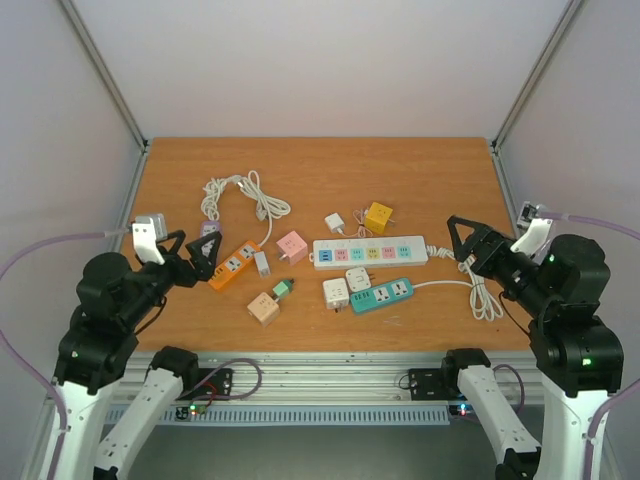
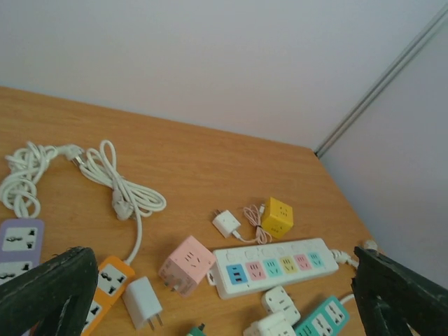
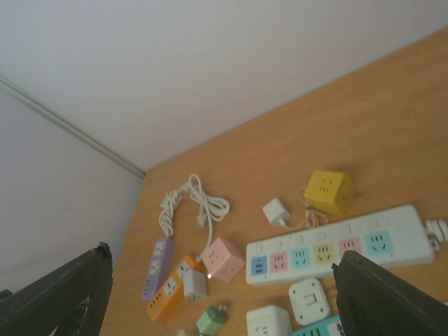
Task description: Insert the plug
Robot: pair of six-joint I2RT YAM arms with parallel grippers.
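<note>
Holding left gripper [image 1: 193,253] and right gripper [image 1: 456,240] spread wide, gripping nothing. Finding the white plug [image 1: 261,264] near, at three o'clock from the left one, just beside the orange strip [image 1: 231,264], lying twelve-to-six, well apart from the right.

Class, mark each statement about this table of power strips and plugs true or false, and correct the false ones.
1. The left arm's fingers and the right arm's fingers stand open, holding nothing. True.
2. The yellow cube sits on top of the white power strip. False: it rests on the table behind the strip, apart from it.
3. The pink cube lies between the orange strip and the white power strip. True.
4. The teal strip lies farther from the arms than the white power strip. False: it lies nearer.
5. The coiled white cable lies on the table's right half. False: it lies on the left, towards the back.
</note>
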